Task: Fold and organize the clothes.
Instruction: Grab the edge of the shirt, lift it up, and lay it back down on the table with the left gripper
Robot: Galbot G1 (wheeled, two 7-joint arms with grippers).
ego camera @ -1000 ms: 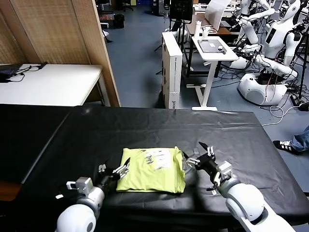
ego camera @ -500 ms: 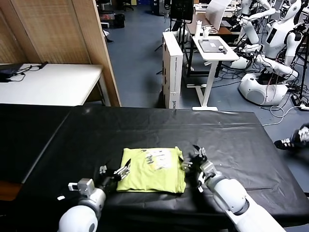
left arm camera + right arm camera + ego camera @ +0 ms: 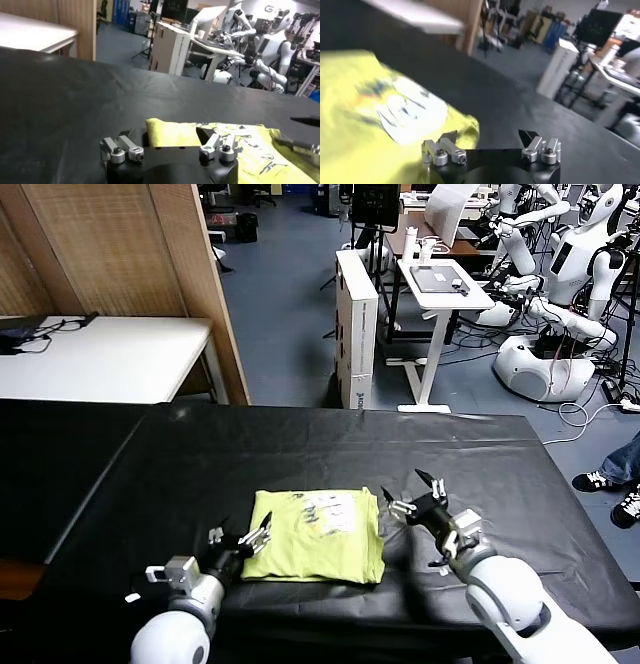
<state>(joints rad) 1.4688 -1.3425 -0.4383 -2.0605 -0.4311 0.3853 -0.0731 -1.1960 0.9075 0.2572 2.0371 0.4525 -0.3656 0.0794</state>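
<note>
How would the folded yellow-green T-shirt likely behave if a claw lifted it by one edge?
The T-shirt would probably droop and unfold: its stacked layers look soft and rumpled. It seems light, lying thin on the black table cloth. It should not roll or tip.

no text, label or number can be read with certainty. the white print on the folded lime t-shirt [image 3: 318, 535] shows dark marks too small to make out. the white upright carton [image 3: 355, 324] beyond the table's far edge bears small dark lettering near its foot, also illegible.
</note>
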